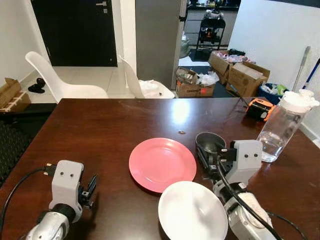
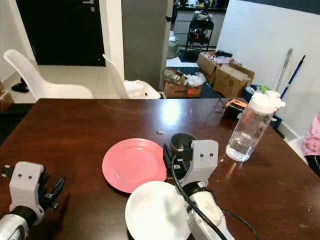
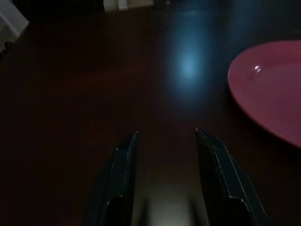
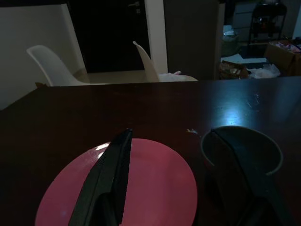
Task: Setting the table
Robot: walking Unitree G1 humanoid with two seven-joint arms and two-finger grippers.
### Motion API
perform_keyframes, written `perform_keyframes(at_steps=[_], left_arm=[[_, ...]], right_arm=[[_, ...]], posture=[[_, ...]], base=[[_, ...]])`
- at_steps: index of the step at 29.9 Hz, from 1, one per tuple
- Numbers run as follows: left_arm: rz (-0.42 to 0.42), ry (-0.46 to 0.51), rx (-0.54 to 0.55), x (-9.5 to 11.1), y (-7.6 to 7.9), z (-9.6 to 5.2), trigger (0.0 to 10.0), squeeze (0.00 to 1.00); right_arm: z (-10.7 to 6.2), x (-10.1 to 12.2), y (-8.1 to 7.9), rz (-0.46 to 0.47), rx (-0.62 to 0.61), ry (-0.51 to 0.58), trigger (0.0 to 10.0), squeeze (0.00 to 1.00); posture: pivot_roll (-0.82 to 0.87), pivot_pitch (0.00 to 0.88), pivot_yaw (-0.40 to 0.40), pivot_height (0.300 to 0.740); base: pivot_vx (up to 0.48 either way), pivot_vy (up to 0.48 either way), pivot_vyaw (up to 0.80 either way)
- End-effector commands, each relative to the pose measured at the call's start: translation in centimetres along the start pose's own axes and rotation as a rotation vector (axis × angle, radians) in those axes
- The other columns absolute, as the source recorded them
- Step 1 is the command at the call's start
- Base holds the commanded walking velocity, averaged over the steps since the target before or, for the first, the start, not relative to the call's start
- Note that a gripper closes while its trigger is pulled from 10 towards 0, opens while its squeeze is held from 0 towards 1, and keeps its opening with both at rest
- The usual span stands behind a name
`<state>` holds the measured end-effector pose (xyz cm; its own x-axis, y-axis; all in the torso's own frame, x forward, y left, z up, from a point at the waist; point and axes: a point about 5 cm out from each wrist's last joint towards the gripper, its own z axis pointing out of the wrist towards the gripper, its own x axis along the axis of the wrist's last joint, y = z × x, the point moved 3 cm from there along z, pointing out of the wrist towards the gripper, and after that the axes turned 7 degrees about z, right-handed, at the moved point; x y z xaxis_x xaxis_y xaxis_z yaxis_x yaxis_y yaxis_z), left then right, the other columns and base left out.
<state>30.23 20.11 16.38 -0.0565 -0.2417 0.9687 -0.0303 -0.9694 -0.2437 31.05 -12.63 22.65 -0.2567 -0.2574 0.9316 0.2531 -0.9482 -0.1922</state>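
Pink plate [image 4: 117, 188] under right claw [image 4: 188, 136]; cup [image 4: 242, 148] beside.

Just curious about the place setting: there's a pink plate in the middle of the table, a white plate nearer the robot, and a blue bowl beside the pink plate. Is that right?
Not quite: the bowl is dark grey, not blue, as the left eye view shows. The rest holds: the pink plate lies mid-table, the white plate nearer the robot, and the bowl sits beside the pink plate.
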Motion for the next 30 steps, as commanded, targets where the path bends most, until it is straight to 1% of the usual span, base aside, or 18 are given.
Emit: perform_keyframes(at_steps=[1,3,4,5,6,7,11,15,18,21,22,24,30], left_arm=[[0.008,-0.002,0.011,-0.3,0.1,0.1,10.0,0.0],[0.032,0.025,-0.031,0.4,0.7,0.5,10.0,0.0],[0.035,0.038,-0.077,0.7,1.1,0.8,10.0,0.0],[0.035,0.038,-0.077,0.7,1.1,0.8,10.0,0.0],[0.036,0.045,-0.108,0.9,1.4,0.9,10.0,0.0],[0.049,0.055,-0.124,1.0,1.4,1.0,10.0,0.0],[0.052,0.094,-0.105,1.7,0.9,1.8,10.0,0.0],[0.052,0.105,-0.103,1.9,1.0,2.0,10.0,0.0],[0.044,0.098,-0.108,1.4,1.7,2.1,10.0,0.0],[0.031,0.09,-0.109,1.0,2.0,2.0,10.0,0.0],[0.025,0.086,-0.107,0.7,2.1,2.0,10.0,0.0],[0.024,0.08,-0.099,0.5,2.2,2.1,10.0,0.0],[0.014,0.079,-0.09,0.3,2.3,2.2,10.0,0.0]], right_arm=[[0.0,-0.8,0.0,-0.005,0.006,-0.018,10.0,0.0],[0.0,-2.1,0.1,-0.011,0.006,-0.047,10.0,0.0],[0.0,-2.8,0.3,-0.014,0.001,-0.062,10.0,0.0],[0.0,-2.8,0.3,-0.014,0.001,-0.062,10.0,0.0],[-0.1,-3.2,0.4,-0.016,-0.002,-0.07,10.0,0.0],[-0.1,-3.6,0.5,-0.023,-0.006,-0.075,10.0,0.0],[0.0,-4.1,0.6,-0.042,-0.006,-0.073,10.0,0.0],[0.1,-4.3,0.7,-0.047,-0.004,-0.076,10.0,0.0],[0.0,-4.8,1.1,-0.049,0.008,-0.091,10.0,0.0],[-0.1,-5.0,1.4,-0.032,0.001,-0.098,10.0,0.0],[0.0,-5.4,2.0,-0.014,-0.02,-0.108,10.0,0.0],[0.0,-5.8,2.4,-0.001,-0.041,-0.115,10.0,0.0],[0.1,-6.0,2.6,0.013,-0.056,-0.11,10.0,0.0]], posture=[[-0.01,0.077,0.041,0.74],[-0.01,0.059,0.047,0.74],[-0.01,0.042,0.049,0.74],[-0.01,0.042,0.049,0.74],[-0.01,0.042,0.049,0.74],[-0.01,0.023,0.055,0.74],[-0.02,0.002,0.054,0.74],[-0.03,0.0,0.048,0.74],[-0.03,0.0,0.03,0.74],[-0.03,0.0,0.028,0.74],[-0.02,0.0,0.019,0.74],[-0.02,0.0,0.017,0.74],[-0.02,0.002,0.02,0.74]], base=[[0.0,0.0,0.0],[0.0,0.0,0.0],[0.0,0.0,0.0],[0.0,0.0,0.0],[0.0,0.0,0.0],[0.0,0.0,0.0],[0.0,0.0,0.0],[0.0,0.0,0.0],[0.0,0.0,0.0],[0.0,0.0,0.0],[0.0,0.0,0.0],[0.0,0.0,0.0],[0.0,0.0,0.0]])
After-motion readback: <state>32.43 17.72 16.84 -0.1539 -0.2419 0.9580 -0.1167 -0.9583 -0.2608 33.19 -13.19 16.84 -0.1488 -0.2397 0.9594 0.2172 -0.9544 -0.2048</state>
